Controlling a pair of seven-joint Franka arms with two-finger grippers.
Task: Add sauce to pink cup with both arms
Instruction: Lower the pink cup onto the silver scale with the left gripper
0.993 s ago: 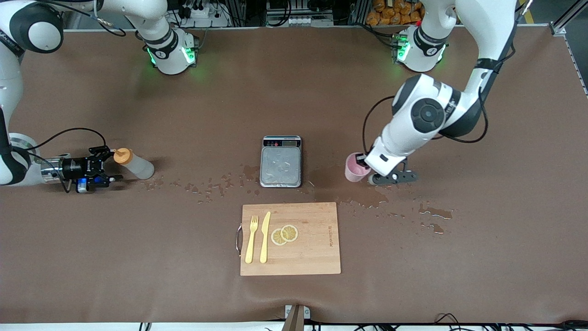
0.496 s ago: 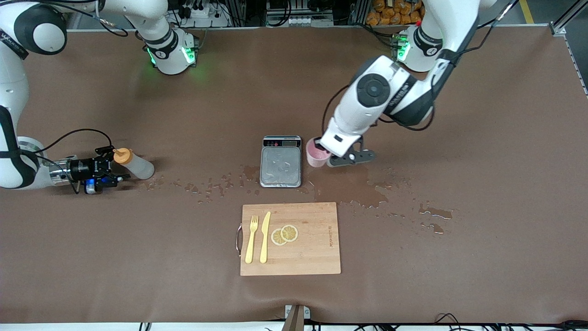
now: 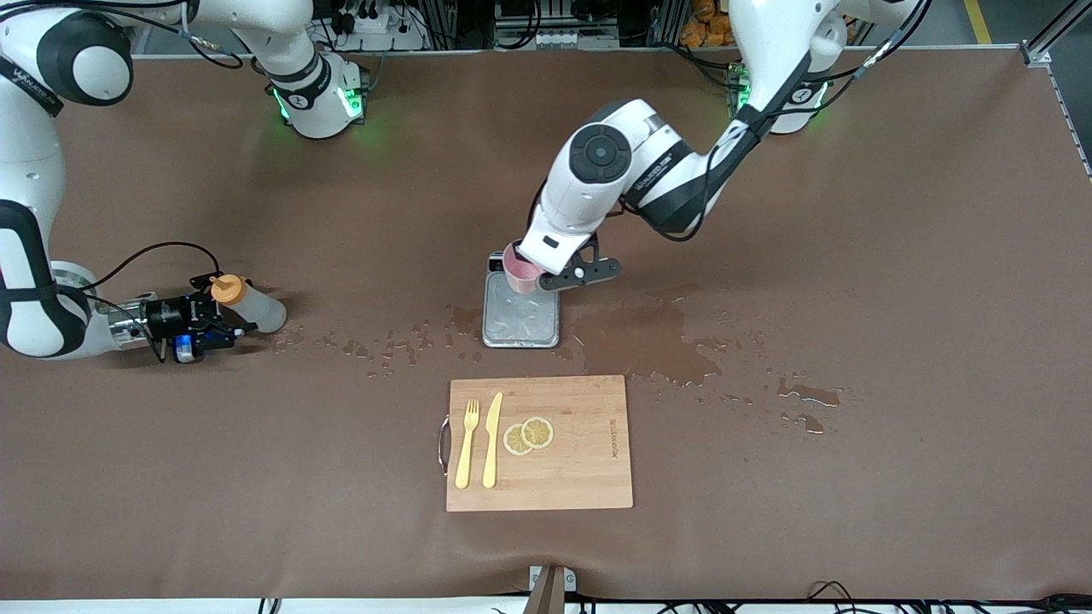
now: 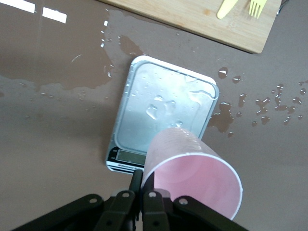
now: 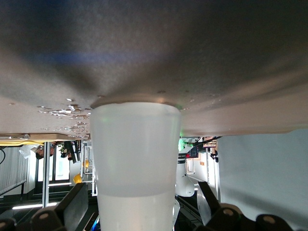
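Front view: faint printed wording on the cutting board point(image 3: 589, 477), too small to read; lettering on both arms' links, not legible. Left pincer point(image 3: 533, 275) up over the display end of the scale point(image 3: 521, 311), pinching the pink cup point(image 3: 517, 267) by its rim, cup tilted, clear of the platform. Left arm point(image 3: 636, 166) reaching in from its base at the bench's top edge, elbow bent, wrist angled down toward the scale. Sauce point(image 3: 243, 304) standing upright on the brown bench point(image 3: 896, 281) toward the right arm's end, orange cap pointing up. Right pincer low at the bench, fingers spread to either side of the bottle, not squeezing. Right arm point(image 3: 38, 290) folded low, forearm roughly level with the bench. Fork point(image 3: 466, 444), knife point(image 3: 492, 439) and two lemon slices point(image 3: 529, 434) on the board, nearer the camera than the scale. Water puddles point(image 3: 674, 341) between scale and board and toward the left arm's end.

Left wrist view: cup point(image 4: 192, 175) clamped at the rim between pressed-together fingers point(image 4: 153, 204), mouth toward the camera, hanging over the scale's point(image 4: 163, 110) display; droplets on the steel platform; display blank, no readable digits.

Right wrist view: translucent bottle point(image 5: 135, 163) dead centre between two spread fingers point(image 5: 72, 204), gaps visible on both sides.
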